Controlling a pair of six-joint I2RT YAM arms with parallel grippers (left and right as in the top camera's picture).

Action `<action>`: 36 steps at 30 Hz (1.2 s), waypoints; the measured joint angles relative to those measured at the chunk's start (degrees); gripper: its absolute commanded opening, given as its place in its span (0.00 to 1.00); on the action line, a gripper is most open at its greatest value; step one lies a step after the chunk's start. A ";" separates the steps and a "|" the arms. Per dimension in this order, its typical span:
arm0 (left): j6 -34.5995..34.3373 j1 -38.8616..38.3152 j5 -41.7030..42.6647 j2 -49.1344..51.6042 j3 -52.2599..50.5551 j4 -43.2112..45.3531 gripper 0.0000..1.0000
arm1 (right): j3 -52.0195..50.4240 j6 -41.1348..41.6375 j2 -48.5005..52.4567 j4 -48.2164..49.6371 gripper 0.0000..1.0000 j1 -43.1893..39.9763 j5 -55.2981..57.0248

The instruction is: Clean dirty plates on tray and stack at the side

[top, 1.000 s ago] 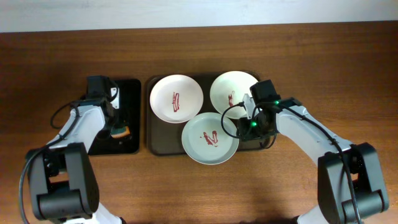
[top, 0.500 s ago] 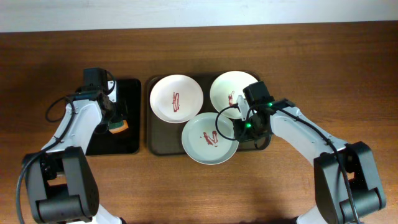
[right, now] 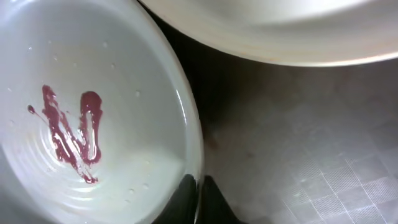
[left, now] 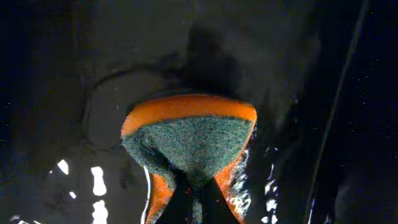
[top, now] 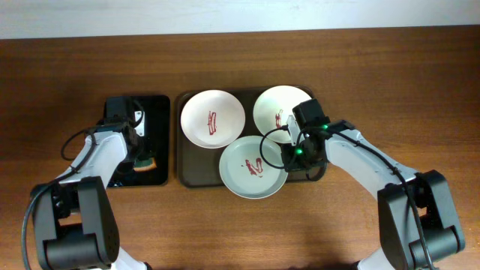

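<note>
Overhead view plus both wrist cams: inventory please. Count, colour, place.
plates: 3, white with red-brown smears, on the brown tray; back-left plate, back-right plate, front plate overhanging the near edge
brown tray: 1, dark brown, table centre
black tray: 1, black, just left of the brown tray
sponge: 1, orange with green scouring face, over the black tray
table: 1, brown wood, under everything
left end effector: 1, black, over the black tray, shut on the sponge
right end effector: 1, black, shut on the front plate's right rim
</note>
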 measured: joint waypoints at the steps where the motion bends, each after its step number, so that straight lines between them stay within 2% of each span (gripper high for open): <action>1: 0.00 0.02 0.00 -0.33 0.02 -0.68 0.00 | 0.00 0.02 0.04 0.00 0.06 0.28 0.00; 5: 0.00 0.00 0.00 -3.21 2.36 -5.33 0.00 | 0.00 0.11 0.17 0.42 0.07 1.68 -0.22; 8: 0.00 0.02 0.00 -6.97 4.20 -6.23 0.00 | 0.00 0.83 0.28 0.42 0.13 1.79 -0.22; 11: 0.00 0.02 0.02 -8.98 4.98 -6.56 0.00 | 0.00 1.22 1.29 0.42 0.12 1.79 -0.24; 15: 0.00 0.02 0.00 -8.90 4.98 -7.63 0.00 | 0.00 1.55 2.95 0.83 0.04 1.79 -0.92; 22: 0.00 0.02 0.00 -8.24 3.30 -4.52 0.00 | 0.13 1.51 2.93 2.01 0.04 1.79 -2.36; 33: 0.00 0.02 -0.02 -0.35 1.51 -0.94 0.00 | 2.51 1.49 3.10 1.84 0.04 1.79 -1.68; 36: 0.00 0.02 0.00 -0.35 2.78 -4.61 0.00 | 2.58 1.49 3.17 1.86 0.04 1.79 -1.57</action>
